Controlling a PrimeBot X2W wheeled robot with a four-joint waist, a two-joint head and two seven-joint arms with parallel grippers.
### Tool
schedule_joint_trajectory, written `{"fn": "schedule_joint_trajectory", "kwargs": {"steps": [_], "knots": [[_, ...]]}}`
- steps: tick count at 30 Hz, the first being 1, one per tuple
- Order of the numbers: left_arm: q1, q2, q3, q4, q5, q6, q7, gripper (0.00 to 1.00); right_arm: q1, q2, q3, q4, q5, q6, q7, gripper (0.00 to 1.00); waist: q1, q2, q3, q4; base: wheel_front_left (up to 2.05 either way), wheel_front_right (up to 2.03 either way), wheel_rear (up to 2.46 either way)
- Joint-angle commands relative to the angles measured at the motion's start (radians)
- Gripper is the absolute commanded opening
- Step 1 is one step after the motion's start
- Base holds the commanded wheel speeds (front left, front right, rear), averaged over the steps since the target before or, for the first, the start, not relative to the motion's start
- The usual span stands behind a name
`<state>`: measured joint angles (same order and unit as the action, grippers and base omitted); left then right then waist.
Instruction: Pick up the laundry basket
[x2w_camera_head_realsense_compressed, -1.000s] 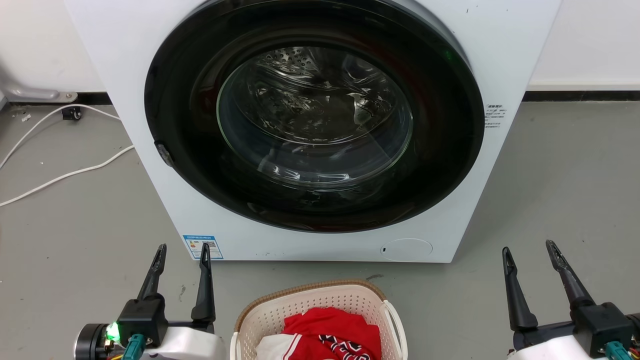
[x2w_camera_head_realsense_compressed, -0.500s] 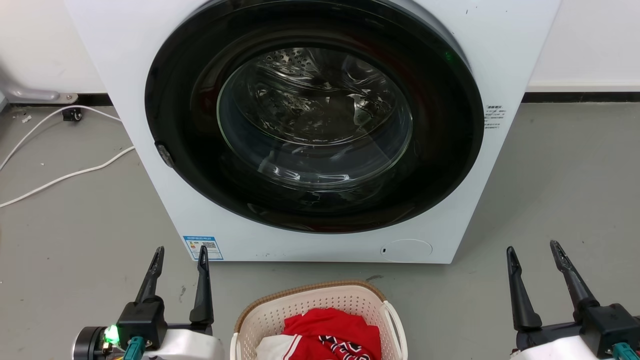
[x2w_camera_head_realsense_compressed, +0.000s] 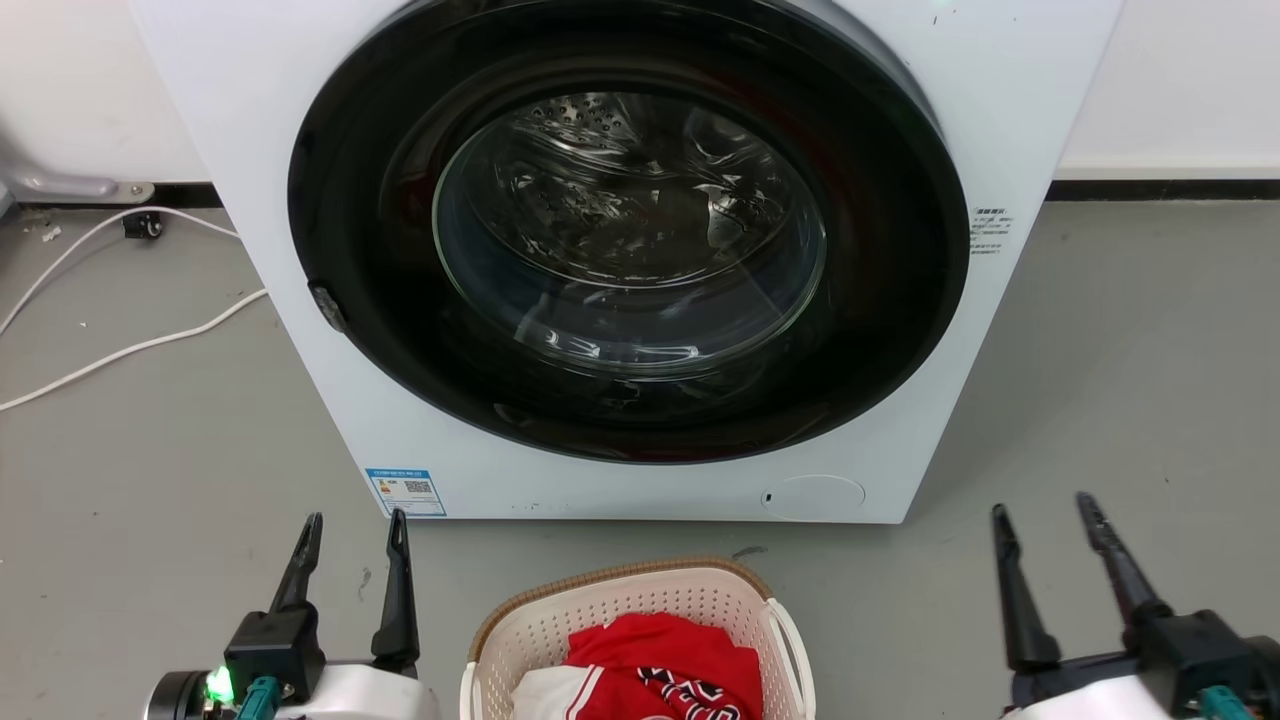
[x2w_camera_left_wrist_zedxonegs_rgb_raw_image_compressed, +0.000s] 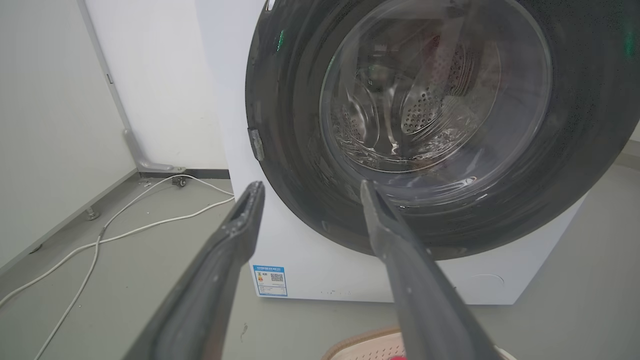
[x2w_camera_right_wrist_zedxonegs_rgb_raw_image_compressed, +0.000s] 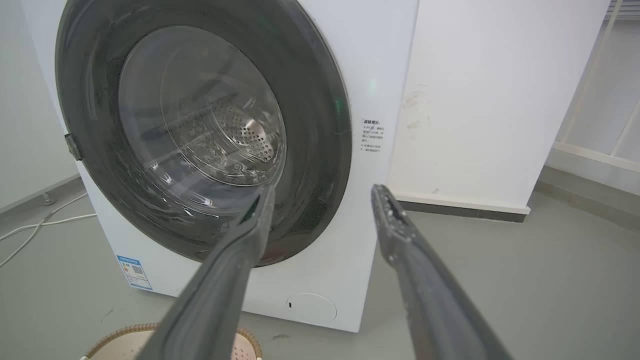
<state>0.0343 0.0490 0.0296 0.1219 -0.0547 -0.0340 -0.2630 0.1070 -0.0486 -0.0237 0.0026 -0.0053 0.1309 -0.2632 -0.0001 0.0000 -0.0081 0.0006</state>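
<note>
Laundry basket (x2w_camera_head_realsense_compressed: 600, 608) before washer (x2w_camera_head_realsense_compressed: 1000, 100), left hand (x2w_camera_head_realsense_compressed: 356, 518) and right hand (x2w_camera_head_realsense_compressed: 1041, 504) spread, empty, blue sticker (x2w_camera_head_realsense_compressed: 405, 490) print unreadable

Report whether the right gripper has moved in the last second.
Yes. Against the washer, which sits fixed, the right gripper shifted slightly left and down in head view.
</note>
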Motion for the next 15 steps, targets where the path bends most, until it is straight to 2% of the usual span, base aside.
{"fn": "schedule_joint_trajectory", "kwargs": {"steps": [1, 9, 15], "knots": [[-0.009, 0.002, 0.002, 0.018, 0.005, -0.006, -0.003, 1.0, -0.01, -0.003, 0.014, 0.009, 0.004, 0.0, -0.002, 1.0, 0.0001, 0.0, 0.005, -0.002, 0.0, 0.0, 0.0], [-0.05, 0.002, 0.027, 0.173, 0.005, -0.035, -0.003, 1.0, -0.06, -0.003, 0.113, 0.165, -0.005, 0.0, -0.002, 1.0, 0.0001, 0.0, 0.045, -0.008, 0.0, 0.0, 0.0], [-0.106, 0.002, 0.038, 0.28, -0.001, -0.046, -0.003, 1.0, -0.131, -0.003, 0.157, 0.284, -0.03, 0.0, -0.002, 1.0, 0.0001, 0.0, 0.12, -0.002, 0.0, 0.0, 0.0]]}}
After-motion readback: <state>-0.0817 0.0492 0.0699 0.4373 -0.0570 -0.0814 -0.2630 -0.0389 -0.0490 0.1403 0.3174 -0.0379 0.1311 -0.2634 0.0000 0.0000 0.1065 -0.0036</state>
